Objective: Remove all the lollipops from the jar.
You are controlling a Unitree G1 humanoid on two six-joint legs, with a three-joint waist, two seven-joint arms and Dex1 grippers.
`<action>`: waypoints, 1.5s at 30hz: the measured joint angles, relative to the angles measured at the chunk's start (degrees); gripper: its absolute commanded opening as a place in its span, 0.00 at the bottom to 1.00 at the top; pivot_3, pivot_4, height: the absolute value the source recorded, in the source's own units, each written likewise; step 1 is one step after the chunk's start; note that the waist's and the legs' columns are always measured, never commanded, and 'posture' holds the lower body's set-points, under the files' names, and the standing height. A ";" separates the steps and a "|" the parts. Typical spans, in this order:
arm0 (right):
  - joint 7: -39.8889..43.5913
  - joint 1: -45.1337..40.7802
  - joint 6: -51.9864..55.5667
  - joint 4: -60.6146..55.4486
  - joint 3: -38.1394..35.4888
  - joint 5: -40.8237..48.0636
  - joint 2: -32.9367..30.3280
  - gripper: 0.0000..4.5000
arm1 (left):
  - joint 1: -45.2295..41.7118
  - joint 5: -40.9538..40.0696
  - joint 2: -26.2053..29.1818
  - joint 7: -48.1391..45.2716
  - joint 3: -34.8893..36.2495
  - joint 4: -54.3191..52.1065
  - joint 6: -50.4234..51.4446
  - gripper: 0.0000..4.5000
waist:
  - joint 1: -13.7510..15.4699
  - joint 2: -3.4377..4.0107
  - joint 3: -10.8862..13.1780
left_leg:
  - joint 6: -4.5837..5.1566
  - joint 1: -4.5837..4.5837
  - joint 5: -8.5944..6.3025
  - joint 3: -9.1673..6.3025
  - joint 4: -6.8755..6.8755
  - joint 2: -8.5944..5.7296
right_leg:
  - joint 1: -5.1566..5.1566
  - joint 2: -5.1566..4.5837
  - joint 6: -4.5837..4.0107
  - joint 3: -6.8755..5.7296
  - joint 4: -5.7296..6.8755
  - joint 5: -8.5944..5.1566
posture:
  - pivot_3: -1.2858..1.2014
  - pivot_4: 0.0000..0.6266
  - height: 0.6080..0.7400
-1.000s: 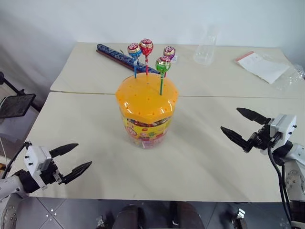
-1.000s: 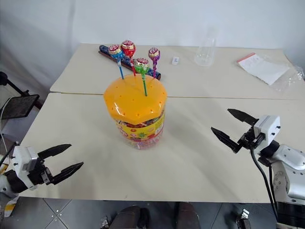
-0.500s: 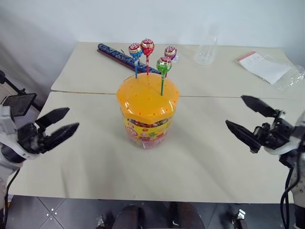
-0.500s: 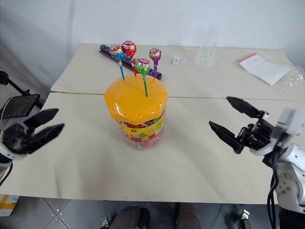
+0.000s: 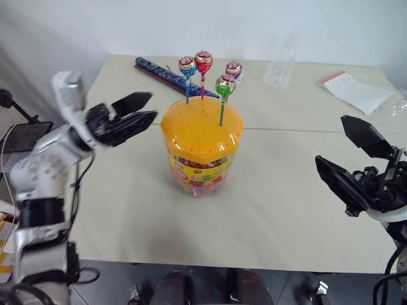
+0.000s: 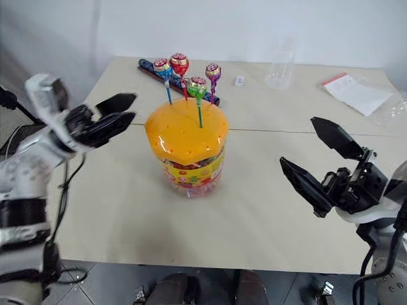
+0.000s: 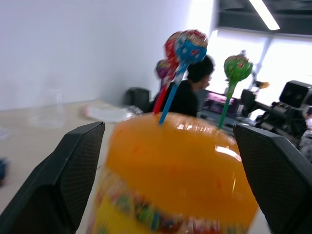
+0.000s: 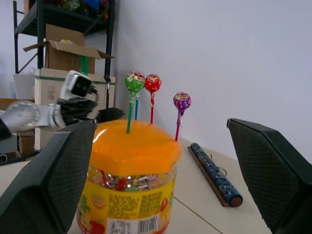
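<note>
The jar [image 5: 200, 155], a clear tub with a candy label and a domed orange lid, stands at the middle of the near table. Several lollipops stick upright out of its lid: one on a blue stick [image 5: 187, 65], one on a red stick [image 5: 203, 60], a green one [image 5: 225, 84] and a purple one [image 5: 233, 68]. My left gripper [image 5: 152, 105] is open, raised to lid height just left of the jar and pointing at it without touching. My right gripper [image 5: 331, 138] is open and empty, well to the right of the jar. The left wrist view has the jar [image 7: 180, 165] close between the fingers.
A long dark blue patterned stick [image 5: 166, 75] lies on the far table behind the jar. A clear cup [image 5: 280, 65] and a plastic-wrapped paper [image 5: 356, 90] sit at the back right. A seam divides the two tables. A person [image 7: 187, 95] sits in the background.
My left arm has risen from the table's near left edge and swung right to the jar's lid. My right gripper has lifted and drawn back a little. Both stayed open.
</note>
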 measured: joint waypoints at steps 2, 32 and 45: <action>-1.92 -0.27 0.01 -1.81 0.43 -0.37 0.14 1.00 | -4.12 1.57 -0.93 -1.70 -1.41 2.02 -0.36 0.87 | -0.20 0.01 0.00 | 0.01 0.03 0.00 0.07 -0.03 -0.01 | -0.01 0.01 0.01 0.03 -0.04 0.00 | 0.52 0.24 1.00; 13.71 -2.65 -1.18 0.17 10.96 -5.39 -5.77 1.00 | 18.57 10.42 11.34 11.54 13.99 9.68 3.04 0.01 | -2.65 -0.15 0.06 | 0.05 0.13 -0.02 0.25 -0.26 0.08 | -0.24 -0.02 0.05 0.18 0.09 0.02 | 0.52 0.24 1.00; 29.45 -2.01 -1.37 11.93 10.91 -8.07 -8.47 1.00 | 46.58 13.20 19.44 13.74 19.43 -10.85 17.76 0.22 | -0.24 -0.64 0.44 | -0.46 -0.29 -0.28 -0.24 -0.03 -0.05 | -0.52 -0.90 -0.08 0.45 0.07 -0.03 | 0.52 0.24 1.00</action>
